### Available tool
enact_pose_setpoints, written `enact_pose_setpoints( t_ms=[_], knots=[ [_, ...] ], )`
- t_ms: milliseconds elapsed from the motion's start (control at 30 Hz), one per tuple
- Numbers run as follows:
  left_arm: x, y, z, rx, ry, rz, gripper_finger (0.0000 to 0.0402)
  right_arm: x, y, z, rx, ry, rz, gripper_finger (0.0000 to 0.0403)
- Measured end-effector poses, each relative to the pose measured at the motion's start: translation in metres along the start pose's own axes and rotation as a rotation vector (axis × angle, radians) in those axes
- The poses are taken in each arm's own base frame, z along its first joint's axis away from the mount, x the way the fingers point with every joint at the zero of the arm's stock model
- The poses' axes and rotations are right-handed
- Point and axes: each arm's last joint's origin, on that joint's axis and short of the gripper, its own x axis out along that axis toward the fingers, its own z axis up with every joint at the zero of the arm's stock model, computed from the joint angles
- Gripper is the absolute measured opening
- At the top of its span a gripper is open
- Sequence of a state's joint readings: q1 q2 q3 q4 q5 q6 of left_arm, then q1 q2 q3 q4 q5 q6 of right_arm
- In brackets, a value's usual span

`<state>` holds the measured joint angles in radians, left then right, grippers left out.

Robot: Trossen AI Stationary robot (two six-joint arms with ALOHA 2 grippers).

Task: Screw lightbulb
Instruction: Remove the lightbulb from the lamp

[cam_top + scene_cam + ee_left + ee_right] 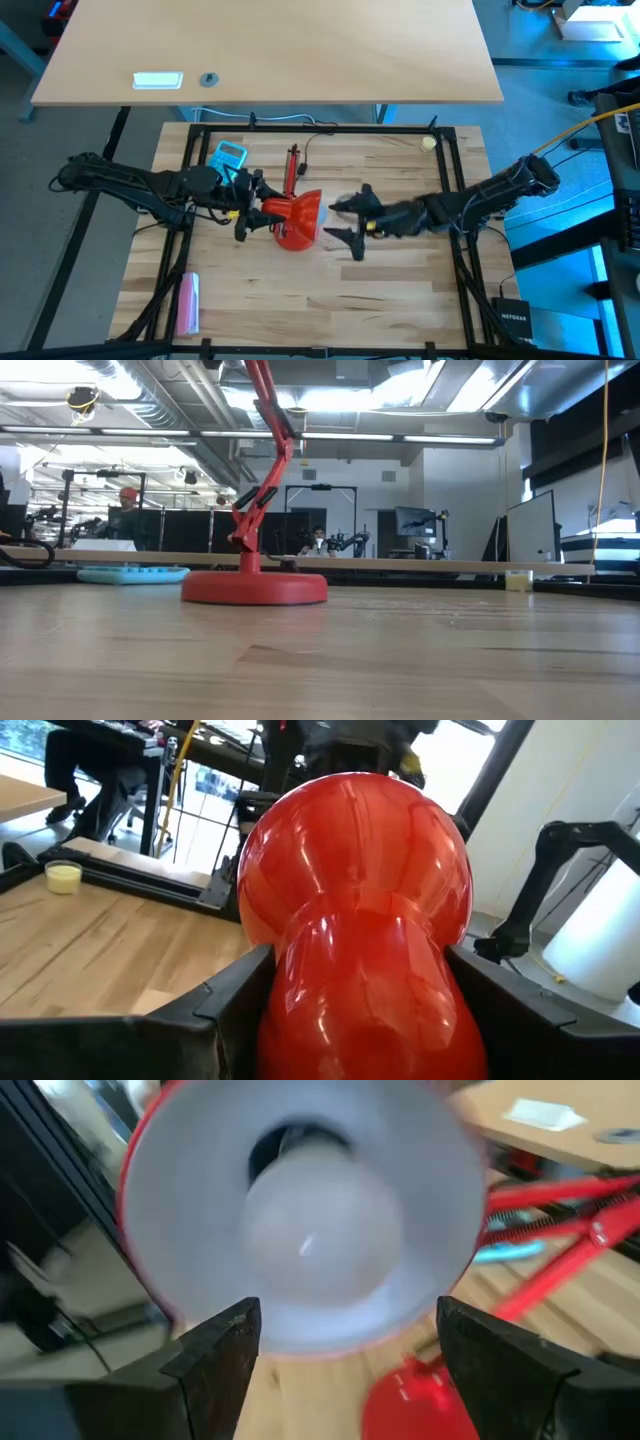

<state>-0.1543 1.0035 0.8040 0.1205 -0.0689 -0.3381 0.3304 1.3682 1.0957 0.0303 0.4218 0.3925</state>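
The red desk lamp stands on its round base [254,587], and its shade [297,218] lies sideways with the mouth facing the table's right. The white lightbulb [310,1235] sits inside the shade's white interior. Whether it is seated in the socket I cannot tell. My left gripper [255,212] is shut on the shade from the table's left. My right gripper [345,222] is open just right of the shade's mouth. Its fingers stand apart in front of the rim and hold nothing. My left gripper pinches the shade's narrow neck [360,990] between its two fingers [220,1005], one on each side. The fingers come level from the table's left, behind the shade's closed end. The shade is held above the table, its mouth pointing away toward the right arm.
The lamp's red jointed arm [293,165] runs toward the far edge behind the shade. A teal device [228,156] lies far left, a small yellowish container [428,143] far right and a pink object [187,300] near left. A black frame [320,128] borders the table.
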Motion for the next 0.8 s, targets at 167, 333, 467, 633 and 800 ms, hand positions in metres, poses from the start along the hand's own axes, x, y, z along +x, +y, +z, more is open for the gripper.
enact_pose_setpoints(
  t_ms=[167,333,467,633,800],
  knots=[
    [0.0,-0.001,-0.001,0.008,0.004,-0.005,0.0243,0.004,-0.022,0.003,0.115,-0.114,0.087,0.0298],
    [0.0,-0.001,-0.001,0.024,0.007,-0.006,0.0243,0.014,-0.028,-0.005,0.192,-0.233,0.19,0.0298],
    [0.0,0.0,-0.001,0.026,0.007,-0.003,0.0243,0.021,-0.026,-0.007,0.249,-0.262,0.194,0.0298],
    [0.0,0.0,-0.001,0.027,0.007,-0.003,0.0243,0.028,-0.023,-0.007,0.32,-0.243,0.208,0.0298],
    [0.0,0.0,-0.001,0.026,0.007,-0.003,0.0243,0.03,-0.022,-0.006,0.339,-0.241,0.21,0.0298]
  ],
)
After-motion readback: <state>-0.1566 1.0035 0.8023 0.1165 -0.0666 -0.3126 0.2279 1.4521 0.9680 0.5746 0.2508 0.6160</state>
